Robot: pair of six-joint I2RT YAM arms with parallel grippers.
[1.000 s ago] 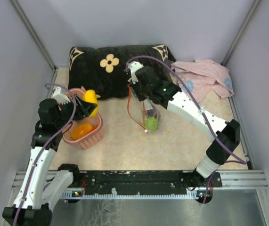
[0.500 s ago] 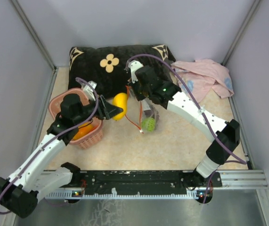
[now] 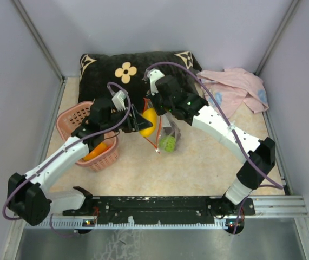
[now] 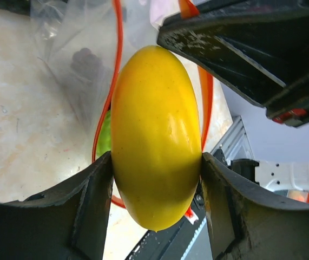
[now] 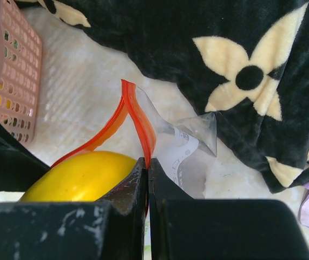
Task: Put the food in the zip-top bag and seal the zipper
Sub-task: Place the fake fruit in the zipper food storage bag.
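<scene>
Pinching the yellow fruit point(image 4: 155, 135), our left hand point(image 3: 145, 122) meets the bag point(image 3: 169, 141) mouth at its 9 o'clock; our right hand point(image 5: 147, 162), pressed onto the zipper point(image 5: 138, 115), holds that mouth above the bench point(image 3: 197, 165).

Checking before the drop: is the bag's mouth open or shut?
Open: zipper strips bow apart; right gripper pinches one beside the yellow fruit.

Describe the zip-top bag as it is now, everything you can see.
The zip-top bag is clear, crinkly plastic with a red-orange zipper along its mouth. It hangs from the right gripper, which is shut on one zipper edge, and the mouth is open in a loop. A green fruit lies at its bottom. The left gripper holds a yellow fruit at the mouth.
</scene>
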